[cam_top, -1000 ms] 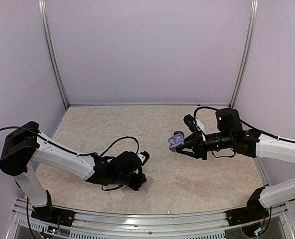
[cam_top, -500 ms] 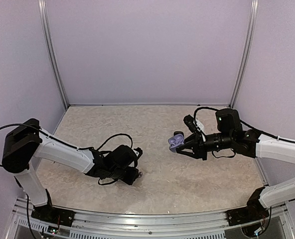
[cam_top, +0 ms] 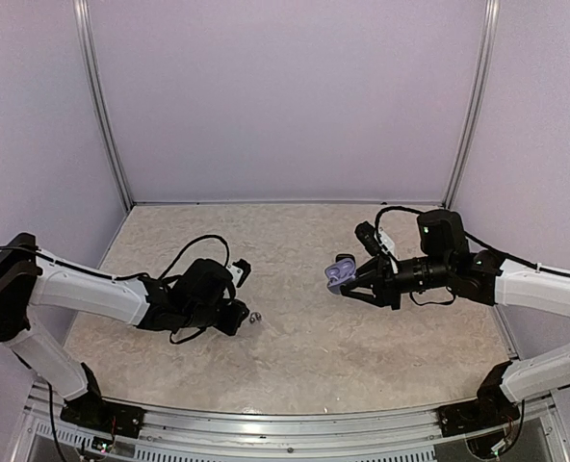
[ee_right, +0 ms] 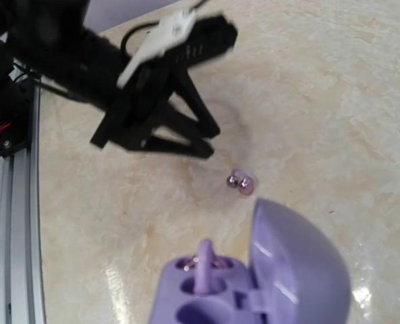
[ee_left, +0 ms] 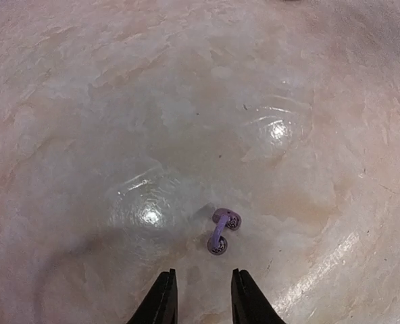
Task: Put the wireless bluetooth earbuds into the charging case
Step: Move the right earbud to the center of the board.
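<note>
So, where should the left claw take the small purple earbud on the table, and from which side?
Take the earbud by its thin stem, between the two rounded ends. It lies flat on the table, so probably come from straight above, one finger on each long side. The left claw is open just short of it.

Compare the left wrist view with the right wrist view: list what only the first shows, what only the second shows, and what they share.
Only the left wrist view: the left gripper seen from its own wrist, jaws apart and empty. Only the right wrist view: the open purple plastic charging case, one purple earbud stem standing in a socket, and the silver metal rail at the table edge. Both: the small purple earbud lying loose on the beige marbled table, just ahead of the left gripper.
</note>
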### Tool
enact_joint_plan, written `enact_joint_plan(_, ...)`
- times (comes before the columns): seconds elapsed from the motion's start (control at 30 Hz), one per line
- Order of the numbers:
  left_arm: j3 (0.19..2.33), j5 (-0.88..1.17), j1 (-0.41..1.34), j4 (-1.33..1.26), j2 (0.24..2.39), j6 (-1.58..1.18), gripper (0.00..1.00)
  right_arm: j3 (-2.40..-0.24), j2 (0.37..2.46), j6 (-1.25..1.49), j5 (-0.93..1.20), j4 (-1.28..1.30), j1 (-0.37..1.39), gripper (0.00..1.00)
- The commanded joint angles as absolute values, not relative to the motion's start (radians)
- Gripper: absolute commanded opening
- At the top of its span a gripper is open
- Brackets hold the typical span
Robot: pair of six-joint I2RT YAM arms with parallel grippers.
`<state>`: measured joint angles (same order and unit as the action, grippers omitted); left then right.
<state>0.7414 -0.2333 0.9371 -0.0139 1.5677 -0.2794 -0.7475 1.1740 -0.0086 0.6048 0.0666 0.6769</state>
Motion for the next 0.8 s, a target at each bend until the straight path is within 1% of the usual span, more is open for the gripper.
enact_joint_plan(0.0,0.708,-0.168,0.895,-0.109,1.529,-0.41,0.28,-0.742,1.159,-0.003,0.61,0.061,0.668,0.0)
enact_joint_plan(0.13,0.657,-0.133,0.907,-0.211,1.53,-0.454,0.28,-0.741,1.16,-0.003,0.609,0.063,0.668,0.0)
enact_joint_plan(0.23,0.663,-0.124,0.89,-0.234,1.542,-0.437,0.28,-0.741,1.158,-0.002,0.606,0.064,0.669,0.0)
enact_joint_plan(0.37,0.693,-0.013,0.797,-0.229,1.563,-0.407,0.27,-0.744,1.16,-0.003,0.609,0.067,0.668,0.0)
enact_joint_plan(0.43,0.667,0.094,0.739,-0.269,1.56,-0.417,0.27,-0.745,1.158,-0.003,0.609,0.067,0.667,0.0)
enact_joint_plan(0.5,0.646,0.098,0.714,-0.296,1.55,-0.414,0.27,-0.744,1.157,-0.002,0.609,0.067,0.667,0.0)
enact_joint_plan(0.6,0.667,0.085,0.713,-0.277,1.568,-0.376,0.27,-0.742,1.159,-0.003,0.61,0.064,0.668,0.0)
enact_joint_plan(0.77,0.712,0.075,0.717,-0.263,1.659,-0.364,0.27,-0.747,1.165,-0.003,0.614,0.065,0.668,0.0)
